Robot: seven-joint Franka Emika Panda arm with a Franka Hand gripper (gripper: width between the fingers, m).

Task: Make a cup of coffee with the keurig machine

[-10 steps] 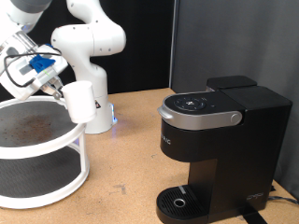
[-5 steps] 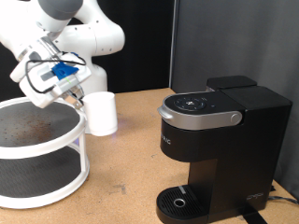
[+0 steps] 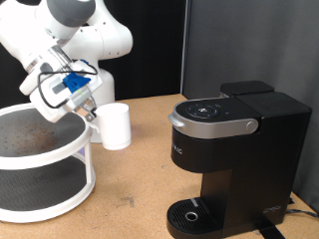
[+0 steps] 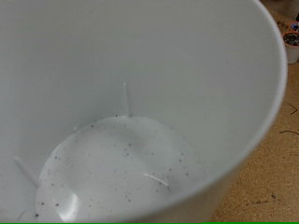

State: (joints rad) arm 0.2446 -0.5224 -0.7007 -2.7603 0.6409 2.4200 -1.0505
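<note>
My gripper (image 3: 92,112) is shut on the handle of the white cup (image 3: 114,125) and holds it in the air, roughly upright, just past the right edge of the white shelf. The inside of the cup (image 4: 131,112) fills the wrist view, and its bottom is white with dark specks. The fingers do not show there. The black keurig machine (image 3: 234,149) stands on the table at the exterior view's right, with its lid down. Its round drip tray (image 3: 189,214) at the bottom is bare. The cup is to the left of the machine, well apart from it.
A white two-tier round shelf (image 3: 50,184) stands at the exterior view's left, below the arm. The white robot base (image 3: 95,45) is behind it. A small dark object (image 4: 291,39) shows on the wooden table (image 3: 140,189) past the cup's rim.
The gripper has carried the cup from over the shelf to the exterior view's right and slightly down, towards the machine. The machine has not moved.
</note>
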